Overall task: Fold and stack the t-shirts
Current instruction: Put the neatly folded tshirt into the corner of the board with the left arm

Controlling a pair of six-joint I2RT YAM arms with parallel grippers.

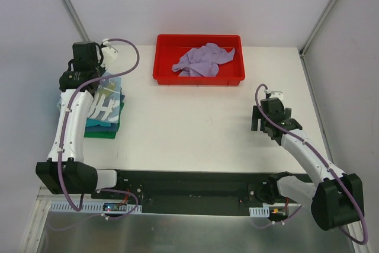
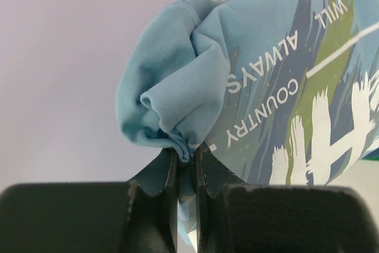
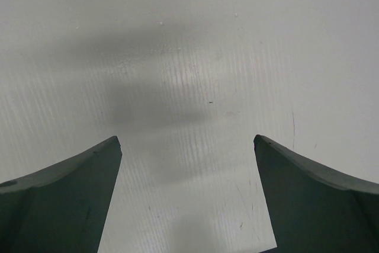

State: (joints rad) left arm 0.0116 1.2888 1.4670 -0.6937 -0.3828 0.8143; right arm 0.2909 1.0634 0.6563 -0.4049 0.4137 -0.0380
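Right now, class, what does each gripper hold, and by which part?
The left gripper pinches the light blue t-shirt by a bunched fold at its edge; the right gripper is open and empty.

The white table [image 1: 195, 122] carries a red tray [image 1: 198, 80] at its far edge. A stack of folded t-shirts [image 1: 108, 121] lies at its left edge, seemingly with a dark green one lowest. A black mounting plate [image 1: 195, 183] runs along the near edge.

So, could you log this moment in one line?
left gripper: shut on light blue t-shirt | right gripper: open, empty | lavender t-shirt: in red tray
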